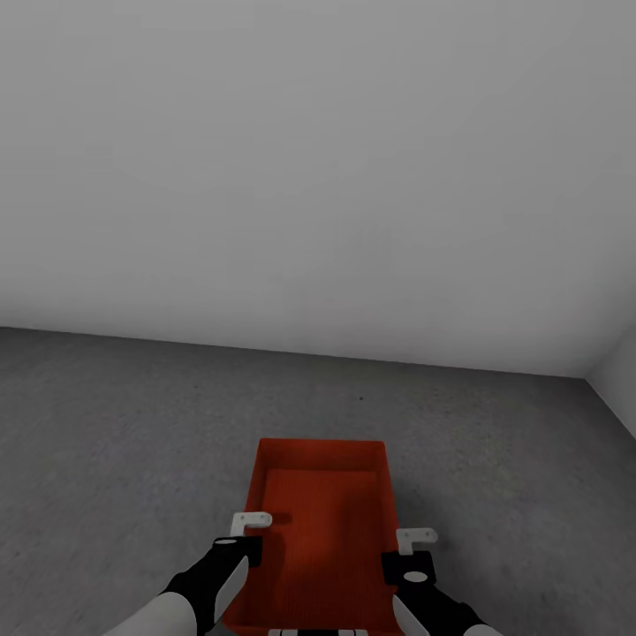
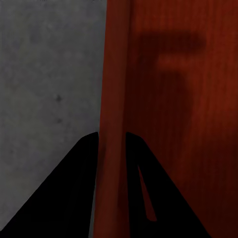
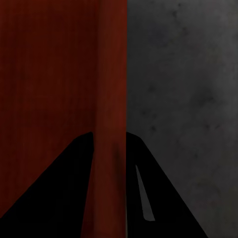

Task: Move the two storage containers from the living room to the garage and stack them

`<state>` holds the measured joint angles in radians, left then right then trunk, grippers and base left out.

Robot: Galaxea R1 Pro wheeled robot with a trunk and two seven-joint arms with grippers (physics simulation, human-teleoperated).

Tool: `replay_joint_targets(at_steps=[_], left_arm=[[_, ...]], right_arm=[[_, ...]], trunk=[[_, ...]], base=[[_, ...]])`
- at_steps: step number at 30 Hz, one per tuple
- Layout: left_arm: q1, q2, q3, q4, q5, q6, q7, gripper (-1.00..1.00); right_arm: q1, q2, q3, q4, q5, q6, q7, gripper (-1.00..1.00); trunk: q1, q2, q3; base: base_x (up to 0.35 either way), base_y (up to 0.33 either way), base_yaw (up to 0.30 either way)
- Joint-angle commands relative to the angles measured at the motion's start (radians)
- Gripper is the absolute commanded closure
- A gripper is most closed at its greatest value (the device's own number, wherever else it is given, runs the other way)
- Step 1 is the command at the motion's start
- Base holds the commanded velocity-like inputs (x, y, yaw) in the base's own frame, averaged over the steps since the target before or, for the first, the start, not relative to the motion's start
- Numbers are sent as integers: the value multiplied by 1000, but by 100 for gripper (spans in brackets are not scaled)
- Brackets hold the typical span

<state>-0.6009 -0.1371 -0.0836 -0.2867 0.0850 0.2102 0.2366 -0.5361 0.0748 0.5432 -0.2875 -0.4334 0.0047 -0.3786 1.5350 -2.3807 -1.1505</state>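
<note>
Container [image 1: 322,521], orange-red and lidless, hangs between both claws over the grey concrete floor [image 1: 132,424]. The left gripper [image 2: 112,148] has its fingers closed on the bin's left wall, one finger inside and one outside; the right gripper [image 3: 109,148] clamps the opposite wall likewise. Beyond the claws lies bare concrete, then a plain white wall [image 1: 318,177]. Judging by this, the garage is reached; setting down and stacking remain.

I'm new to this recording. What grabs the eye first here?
An orange-red bin stands out low in the head view, over grey concrete floor before a bare white wall. The left gripper and right gripper each straddle a side wall of it.
</note>
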Motion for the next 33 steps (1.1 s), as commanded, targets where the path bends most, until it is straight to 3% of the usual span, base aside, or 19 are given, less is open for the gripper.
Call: replay_joint_targets(at_steps=[1, 33], left_arm=[[0, 2, -4, -6, -27, 9, 24, 100], [0, 3, -2, -6, -27, 19, 23, 100]], right_arm=[[-1, -1, -4, 25, -21, 0, -9, 100], [-1, -4, -3, 23, -21, 0, -7, 100]], trunk=[[0, 0, -1], [0, 0, -1]], base=[[0, 0, 0], [0, 0, 0]])
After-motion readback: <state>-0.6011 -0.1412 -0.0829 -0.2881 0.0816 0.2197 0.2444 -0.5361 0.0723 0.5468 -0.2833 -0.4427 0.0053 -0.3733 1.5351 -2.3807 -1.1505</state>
